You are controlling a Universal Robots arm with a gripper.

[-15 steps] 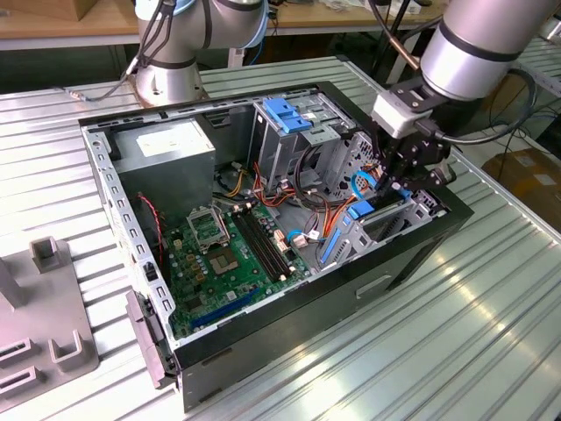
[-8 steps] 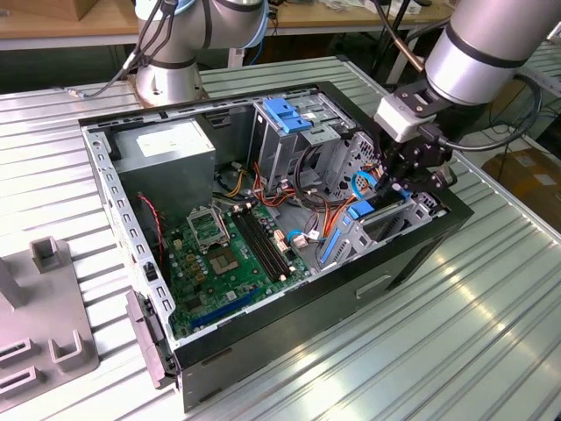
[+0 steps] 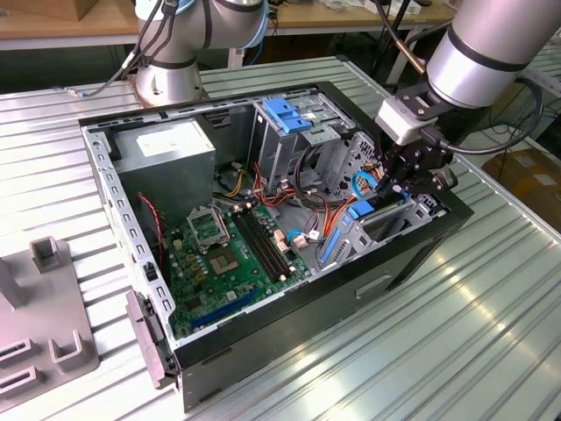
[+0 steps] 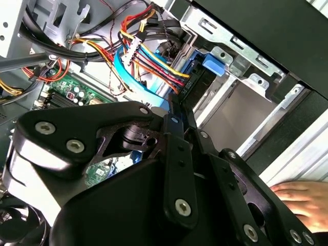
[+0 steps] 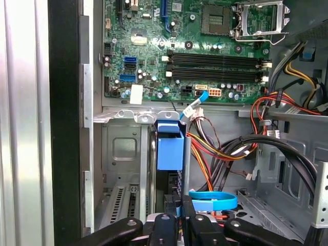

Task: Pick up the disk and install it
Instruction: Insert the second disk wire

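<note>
Blue-framed disk stands edge-on in bay of the case.
Gripper clenched on its rear edge, w/ disk upright to fit the slot.

Open computer case lies on the slatted table. Inside it: motherboard on the floor, power supply behind the motherboard, drive cage toward the exterior view's right of the supply. Gripper is inside the case beside the cage, disk edge-on in the bay just below it.
</note>
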